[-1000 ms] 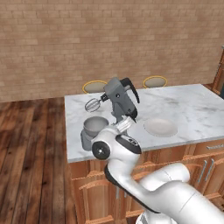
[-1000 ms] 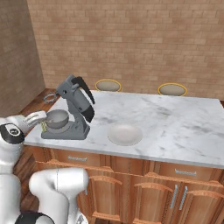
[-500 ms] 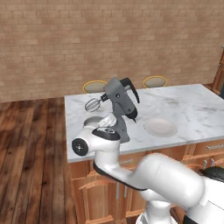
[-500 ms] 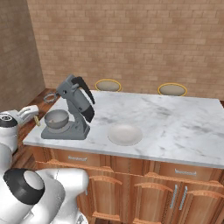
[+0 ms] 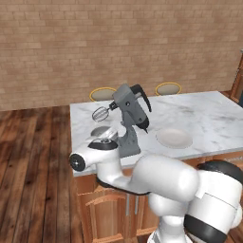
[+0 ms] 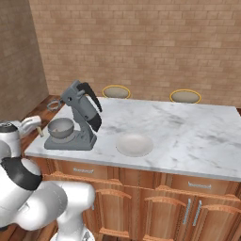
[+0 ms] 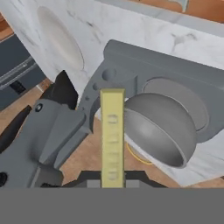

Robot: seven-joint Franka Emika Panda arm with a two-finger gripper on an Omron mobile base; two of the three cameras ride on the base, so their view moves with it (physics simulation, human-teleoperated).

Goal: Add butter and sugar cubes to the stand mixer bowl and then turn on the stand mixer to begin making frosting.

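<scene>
My gripper (image 7: 112,180) is shut on the butter (image 7: 112,135), a pale yellow stick that rises straight up the hand view. Beside the stick lies the stand mixer bowl (image 7: 159,129), shiny grey and seated on the mixer's flat base (image 7: 175,74). The tilted head of the stand mixer (image 7: 48,135) is on the other side of the butter. In the right base view my gripper (image 6: 36,126) hovers just left of the bowl (image 6: 61,127), off the counter's left end, beside the stand mixer (image 6: 80,106). My arm hides most of the bowl (image 5: 101,131) in the left base view. The sugar cubes are out of view.
A shallow white plate (image 6: 134,143) lies on the marble counter (image 6: 188,136) right of the mixer. Two round stools (image 6: 116,91) stand behind the counter. Wood cabinets run below, and a brick wall closes the back.
The arm has swung left, its wrist now crossing in front of the bowl in the left base view. The gripper with the butter has drifted a little left and up.
</scene>
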